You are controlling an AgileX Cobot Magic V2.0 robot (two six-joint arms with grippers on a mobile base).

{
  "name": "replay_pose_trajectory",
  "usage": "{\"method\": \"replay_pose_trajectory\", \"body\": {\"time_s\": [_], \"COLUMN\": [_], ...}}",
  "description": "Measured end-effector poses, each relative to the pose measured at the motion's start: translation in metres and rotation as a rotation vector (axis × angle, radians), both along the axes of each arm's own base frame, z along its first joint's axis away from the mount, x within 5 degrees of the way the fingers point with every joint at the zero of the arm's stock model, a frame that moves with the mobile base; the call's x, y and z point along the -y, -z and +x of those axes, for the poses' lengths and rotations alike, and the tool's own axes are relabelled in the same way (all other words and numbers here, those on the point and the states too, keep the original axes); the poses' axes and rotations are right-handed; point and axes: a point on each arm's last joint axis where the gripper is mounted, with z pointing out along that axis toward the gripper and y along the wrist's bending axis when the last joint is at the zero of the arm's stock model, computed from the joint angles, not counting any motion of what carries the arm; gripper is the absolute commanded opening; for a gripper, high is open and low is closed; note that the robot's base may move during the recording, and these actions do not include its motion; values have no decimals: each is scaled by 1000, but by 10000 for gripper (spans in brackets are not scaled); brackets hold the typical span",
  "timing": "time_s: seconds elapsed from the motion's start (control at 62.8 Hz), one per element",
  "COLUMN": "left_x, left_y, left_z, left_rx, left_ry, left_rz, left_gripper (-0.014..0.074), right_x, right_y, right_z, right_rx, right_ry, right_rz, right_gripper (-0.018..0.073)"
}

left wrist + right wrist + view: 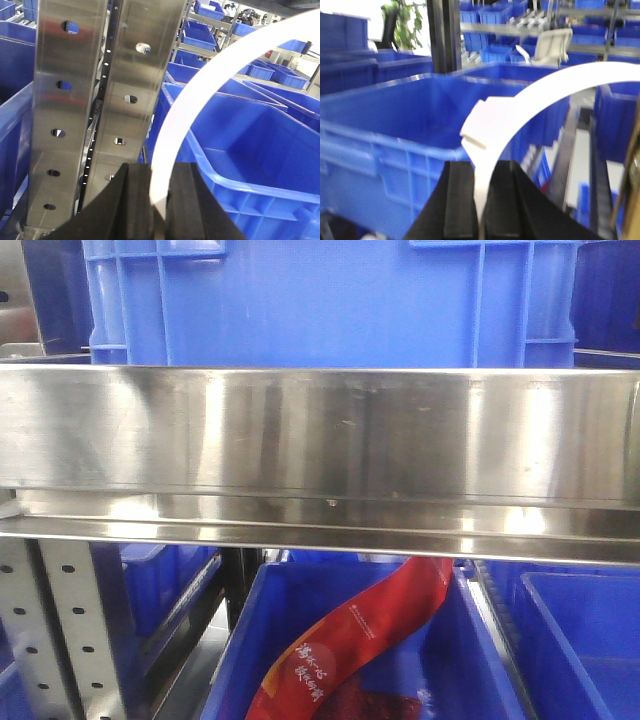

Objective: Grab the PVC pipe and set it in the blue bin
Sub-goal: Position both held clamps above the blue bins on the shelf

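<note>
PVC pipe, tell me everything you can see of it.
The PVC pipe looks like smooth matte white plastic bent into a wide arc. In the left wrist view the black fingers of the left gripper clamp its lower end, and it curves up and right out of frame. In the right wrist view the right gripper clamps a like white arc with a stepped notch near the fingers. Whether both are one piece cannot be told. The front view does not show it.

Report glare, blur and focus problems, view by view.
Front view: broad glare streaks across the steel shelf rail, otherwise clear. Left wrist: perforated uprights crisp, PVC pipe overexposed to flat white. Right wrist: soft throughout, blue bin smeared, pipe blown out too.
</note>
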Motion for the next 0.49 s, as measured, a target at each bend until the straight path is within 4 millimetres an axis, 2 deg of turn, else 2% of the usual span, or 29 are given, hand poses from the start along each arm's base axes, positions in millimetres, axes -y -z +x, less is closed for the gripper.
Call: {"method": "replay_pose_trajectory", "body": {"time_s": [0.207, 0.494], "left_x": [0, -1], "left_y": [-3, -5], "left_z": [0, 0], "left_rx": [36, 56], "left_ry": [-4, -7], "left_rz": [-7, -10], "left_gripper": [-111, -111], "right_x": [-3, -3], "right_y": [-13, -16], "right_z": [-1, -2], "right_rx": [137, 173], "right_ry": [-31, -40], "right_rz": [35, 44], "right_gripper": [-168, -168]}}
